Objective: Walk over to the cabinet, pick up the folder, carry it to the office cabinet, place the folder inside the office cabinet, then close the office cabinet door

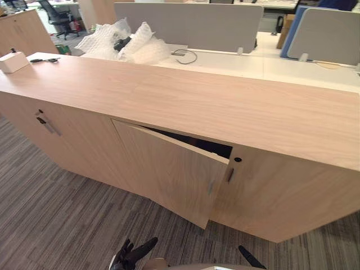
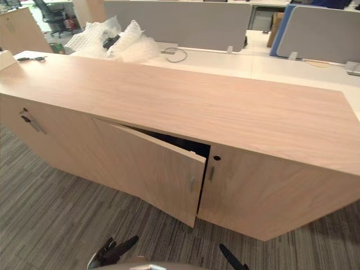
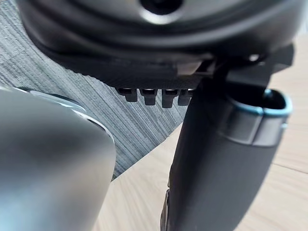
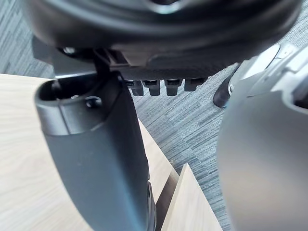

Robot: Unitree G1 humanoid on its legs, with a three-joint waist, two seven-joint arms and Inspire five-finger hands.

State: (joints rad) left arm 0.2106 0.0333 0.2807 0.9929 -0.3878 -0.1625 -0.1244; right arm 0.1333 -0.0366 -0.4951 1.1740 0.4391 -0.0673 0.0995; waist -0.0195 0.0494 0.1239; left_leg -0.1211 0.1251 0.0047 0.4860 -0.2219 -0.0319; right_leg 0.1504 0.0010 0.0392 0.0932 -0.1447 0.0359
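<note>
- Left of the ajar pale wooden door [image 1: 169, 174], the long light wood-grain office cabinet [image 1: 242, 107] is shut. Grey striped carpet [image 1: 67, 219] lies open before it.
- Below the door's left half, the dark left hand [image 1: 132, 253] hangs with fingers spread, empty.
- The door's free edge juts toward the robot, and the dark gap [image 1: 197, 143] behind it hides whether the folder is inside. The step in hand is probably closing; next comes a flat push near that edge.
- Below and right of the door, the dark right hand [image 1: 249, 257], fingers straight, holds nothing.

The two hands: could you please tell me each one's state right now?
Left hand: open, holding nothing.
Right hand: open, holding nothing.
</note>
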